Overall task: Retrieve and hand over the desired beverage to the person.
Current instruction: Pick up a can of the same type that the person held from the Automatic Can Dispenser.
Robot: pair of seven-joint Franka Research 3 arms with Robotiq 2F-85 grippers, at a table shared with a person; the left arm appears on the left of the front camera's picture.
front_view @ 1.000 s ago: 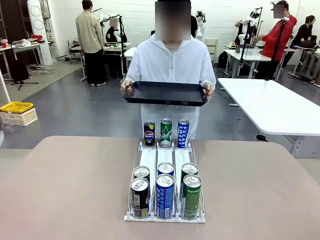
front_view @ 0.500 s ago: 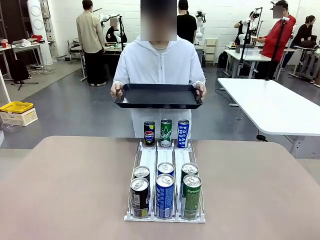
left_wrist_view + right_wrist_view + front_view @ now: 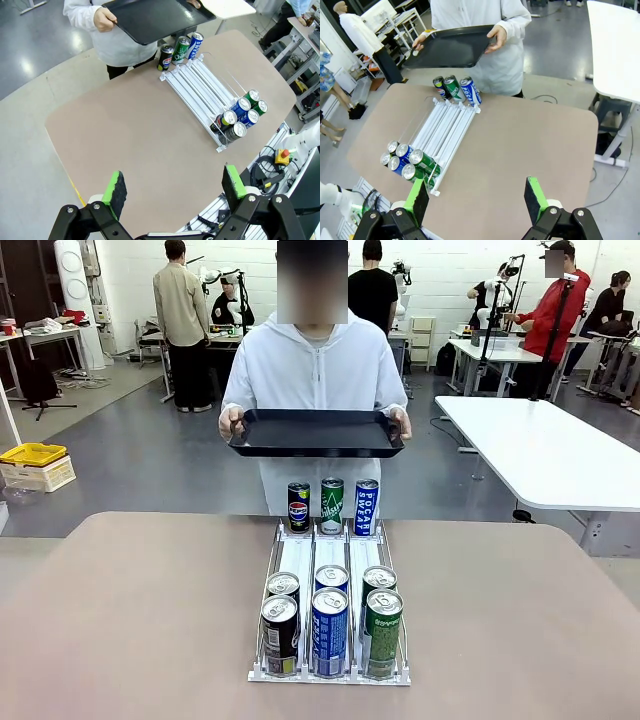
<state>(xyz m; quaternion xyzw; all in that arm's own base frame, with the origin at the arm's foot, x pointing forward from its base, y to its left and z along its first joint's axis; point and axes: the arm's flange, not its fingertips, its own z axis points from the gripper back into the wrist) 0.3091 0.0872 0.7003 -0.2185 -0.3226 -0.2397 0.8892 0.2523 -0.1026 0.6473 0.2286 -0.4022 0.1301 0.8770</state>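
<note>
Cans in rack at middle of table, three at far edge — person holding tray, left gripper, right gripper both agape

The person, in a white hooded zip jacket, stands at the far edge of the bench and holds a black tray level in both hands. Upright in a three-lane rack: dark can, green can and blue can at the far end; six cans at the near end.
</note>
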